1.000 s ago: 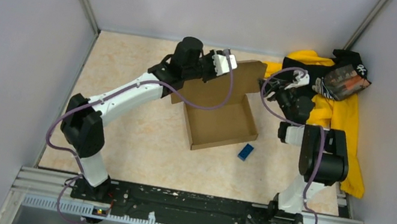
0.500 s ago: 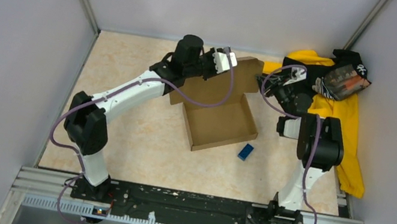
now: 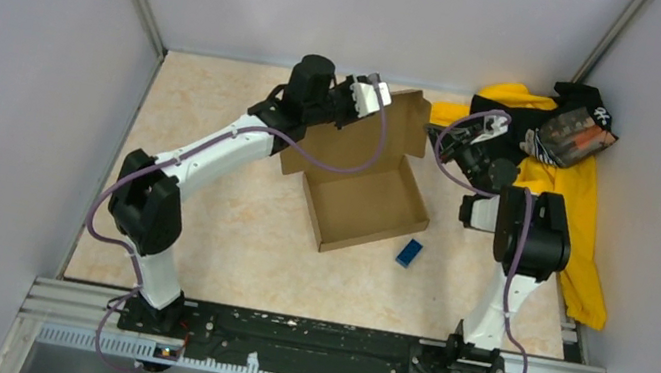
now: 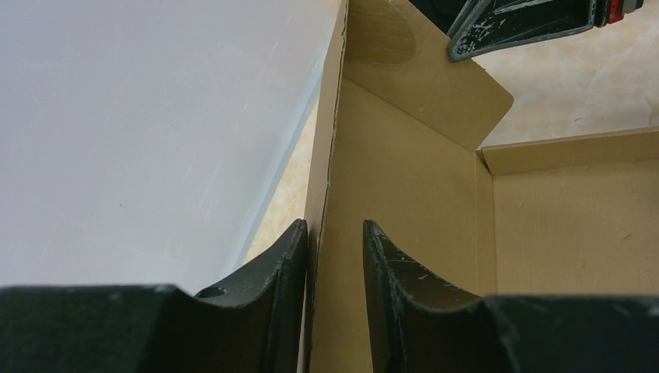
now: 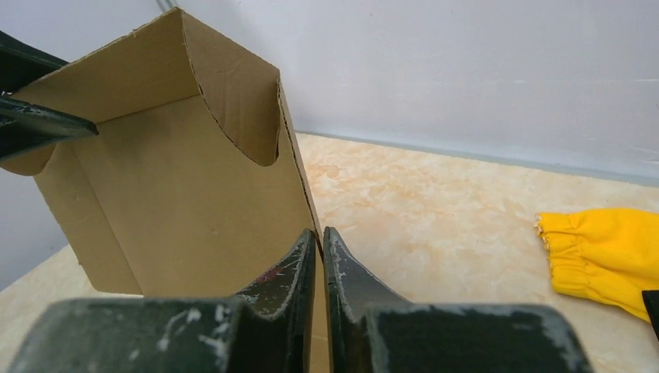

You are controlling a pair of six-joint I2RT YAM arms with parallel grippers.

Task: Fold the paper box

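- Closing over the last second, right gripper [image 5: 320,250] now has its jaws nearly together on the thin side edge of the paper box [image 5: 179,186], whose raised lid edge runs straight down between its fingertips.
- Just ahead of those fingertips, the lid stands more upright than a second ago, its side flap bent inward.
- Beyond the lid, left gripper [image 4: 334,225] straddles the adjoining long edge, jaws partly apart; whether they pinch, I cannot tell.
- With both edges attended, the lid looks ready to swing over the open tray below both grippers.
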